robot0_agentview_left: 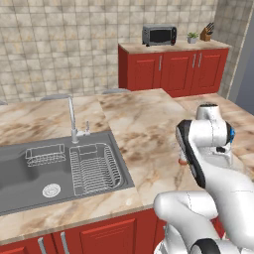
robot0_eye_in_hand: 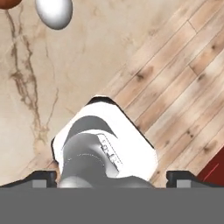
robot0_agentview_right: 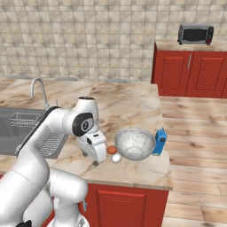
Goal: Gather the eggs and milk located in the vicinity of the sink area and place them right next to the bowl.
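The speckled grey-white bowl [robot0_agentview_right: 135, 144] stands on the marble counter near its front right corner. The blue milk [robot0_agentview_right: 160, 142] carton stands upright against the bowl's right side. A brown-orange egg [robot0_agentview_right: 111, 150] and a white egg [robot0_agentview_right: 116, 158] lie just left of the bowl. In the hand view the white egg [robot0_eye_in_hand: 54, 12] and an edge of the brown egg [robot0_eye_in_hand: 8, 2] sit at the top left. My gripper [robot0_agentview_right: 95, 162] hangs over the counter's front edge left of the eggs, open, with nothing between its fingertips [robot0_eye_in_hand: 41, 177]. The sink [robot0_agentview_left: 49, 168] lies far to the left.
A wire dish rack [robot0_agentview_left: 94, 168] and a curved faucet [robot0_agentview_left: 72, 116] belong to the sink. The counter's front edge [robot0_agentview_right: 128, 181] drops to red cabinets and a wooden floor [robot0_agentview_right: 195, 146]. A toaster oven [robot0_agentview_left: 159, 35] sits on the far counter.
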Controlling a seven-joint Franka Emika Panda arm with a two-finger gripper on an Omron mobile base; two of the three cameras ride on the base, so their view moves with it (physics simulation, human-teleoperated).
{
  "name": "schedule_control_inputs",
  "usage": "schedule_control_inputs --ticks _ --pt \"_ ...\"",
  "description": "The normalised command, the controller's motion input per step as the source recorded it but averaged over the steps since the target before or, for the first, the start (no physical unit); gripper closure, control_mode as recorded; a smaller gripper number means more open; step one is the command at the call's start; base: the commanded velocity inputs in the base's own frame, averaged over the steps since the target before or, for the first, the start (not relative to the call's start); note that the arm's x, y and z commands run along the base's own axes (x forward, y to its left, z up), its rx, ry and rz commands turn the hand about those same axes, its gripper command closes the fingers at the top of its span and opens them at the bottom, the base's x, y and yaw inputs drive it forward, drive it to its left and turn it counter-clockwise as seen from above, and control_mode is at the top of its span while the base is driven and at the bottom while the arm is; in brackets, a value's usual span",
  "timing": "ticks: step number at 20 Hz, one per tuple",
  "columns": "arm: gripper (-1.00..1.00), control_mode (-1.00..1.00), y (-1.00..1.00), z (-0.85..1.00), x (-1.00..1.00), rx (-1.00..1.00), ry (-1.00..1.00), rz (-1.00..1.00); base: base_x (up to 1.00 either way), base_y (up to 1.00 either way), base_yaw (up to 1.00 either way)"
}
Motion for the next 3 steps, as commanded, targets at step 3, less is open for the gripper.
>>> schedule_control_inputs --ticks 3 --pt "-1.0 -1.0 0.25 0.45 -0.1 0.3 0.13 0.07 0.0 0.0 0.0"
